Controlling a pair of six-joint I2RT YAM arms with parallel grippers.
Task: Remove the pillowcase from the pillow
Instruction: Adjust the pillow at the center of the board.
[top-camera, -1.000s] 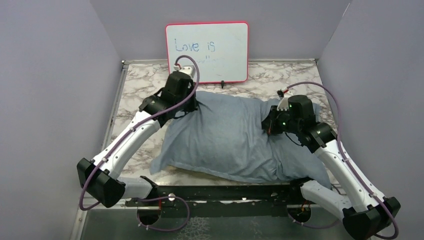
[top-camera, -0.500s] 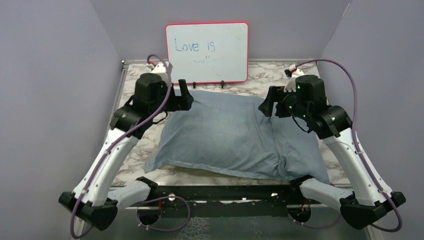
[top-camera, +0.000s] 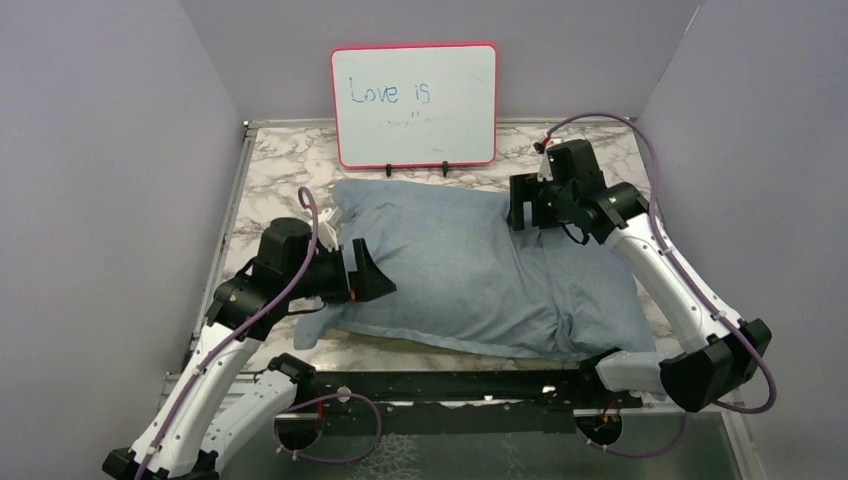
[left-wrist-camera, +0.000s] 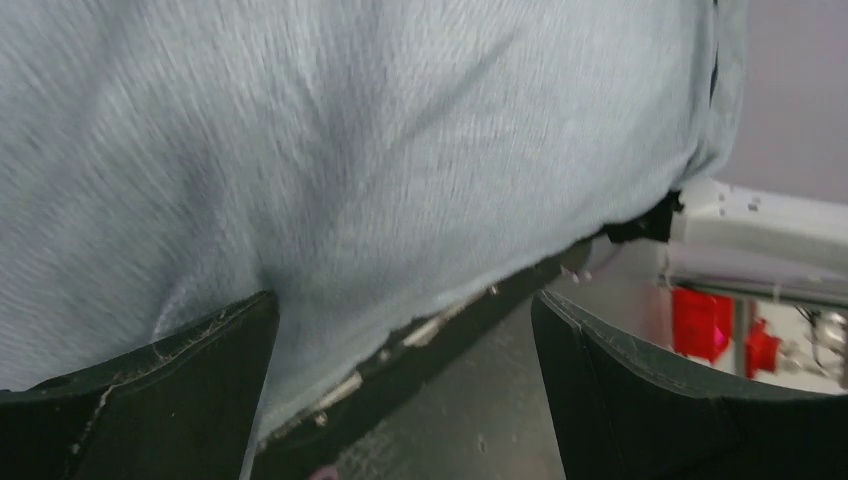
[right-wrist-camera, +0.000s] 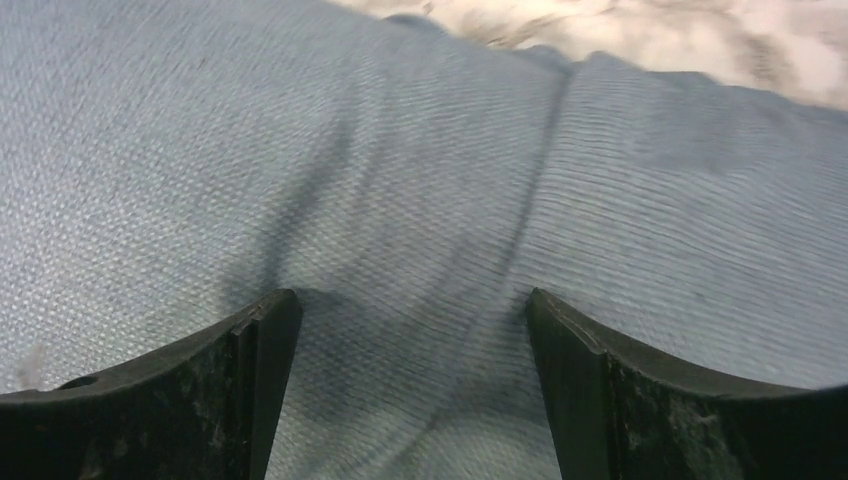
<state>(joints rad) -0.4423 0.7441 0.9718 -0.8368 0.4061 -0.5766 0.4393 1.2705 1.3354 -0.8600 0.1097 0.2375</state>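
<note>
1. Left gripper (top-camera: 372, 272): jaws wide apart and holding nothing. In the left wrist view (left-wrist-camera: 402, 300) the gap frames the pillowcase's hem and a dark rail past it. The left finger (left-wrist-camera: 180, 400) overlaps the cloth, but I can't tell whether it touches. That view is blurred.
2. Right gripper (top-camera: 519, 206): jaws also wide apart and holding nothing. In the right wrist view (right-wrist-camera: 410, 295) blue-grey weave with a crease fills the gap. The fingertips are just over the cloth, and I can't tell whether they touch it.
3. Relative to the whiteboard (top-camera: 414, 104): the left gripper is well in front of it and in line with its left part, at the pillowcase's left short end. The right gripper is in front of it and just past its right edge, over the cloth's far right part.
4. Pillowcase (top-camera: 470, 270): lies flat on the marble table (top-camera: 285, 160), directly in front of the whiteboard. Its far left corner is near the board's feet.
5. Long axis: runs roughly parallel to the whiteboard's face. It is skewed so the right end sits further from the board than the left.
6. The cloth is plump from the left end to a crease right of centre. Beyond the crease the right end lies flatter and slack.
7. The plain blue-grey face is up. The pillow is hidden inside, and I can't tell which end is open.
</note>
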